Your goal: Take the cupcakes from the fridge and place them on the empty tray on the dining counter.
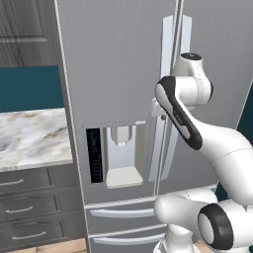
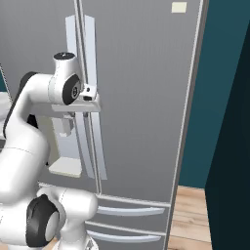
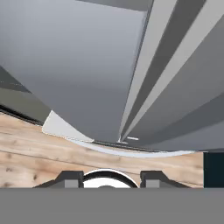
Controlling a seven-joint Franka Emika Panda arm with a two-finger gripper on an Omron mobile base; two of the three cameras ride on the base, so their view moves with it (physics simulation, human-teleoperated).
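White arm segments (image 1: 217, 148) are looming nearest the base cameras, bending up toward the tall grey fridge (image 1: 118, 74), which is standing shut behind them with its two long vertical handles (image 2: 85, 97) running beside the centre seam, a water dispenser (image 1: 121, 158) set in the left door and two drawers (image 2: 129, 211) lying below. At the handles, the gripper (image 2: 89, 93) is sitting with its jaws standing wide open, though what, if anything, is lying between them I cannot tell. Beside the fridge, a marble counter (image 1: 32, 136) is showing over grey drawers (image 1: 29, 210).
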